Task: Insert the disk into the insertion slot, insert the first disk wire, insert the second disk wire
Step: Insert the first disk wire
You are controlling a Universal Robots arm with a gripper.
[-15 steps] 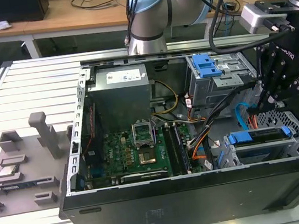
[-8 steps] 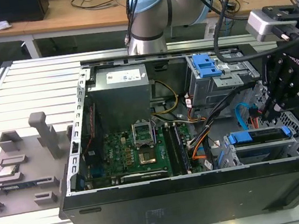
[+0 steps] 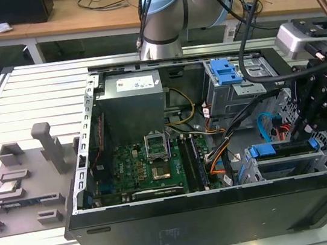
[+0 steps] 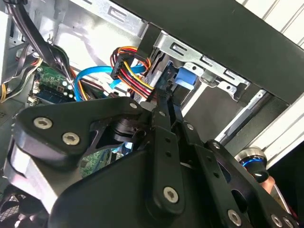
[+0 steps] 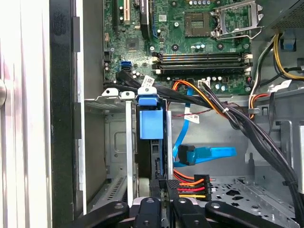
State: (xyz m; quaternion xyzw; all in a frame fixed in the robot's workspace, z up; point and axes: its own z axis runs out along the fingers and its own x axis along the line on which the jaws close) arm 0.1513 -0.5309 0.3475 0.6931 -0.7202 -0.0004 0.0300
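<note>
The disk (image 3: 277,150), framed by its blue carrier (image 5: 151,121), sits in the insertion slot (image 5: 129,142) at the case's corner on the exterior view's right. My gripper (image 3: 304,132) reaches down into the case just behind it. In both wrist views its fingers stand close together at the disk's rear edge, where the first disk wire (image 5: 190,182), orange, red and black, runs in between them (image 4: 137,80). The gripper (image 5: 164,189) looks shut on that wire's end. The second disk wire (image 5: 209,154), flat and blue, lies loose beside it, its plug (image 5: 186,155) free.
Thick black cables (image 5: 247,126) cross the bay above the wires. A taller grey cage with a blue latch (image 3: 226,72) stands behind the slot. The motherboard (image 3: 148,164) and power supply (image 3: 132,96) fill the case's middle. Grey fixtures (image 3: 19,179) sit on the table at the exterior view's left.
</note>
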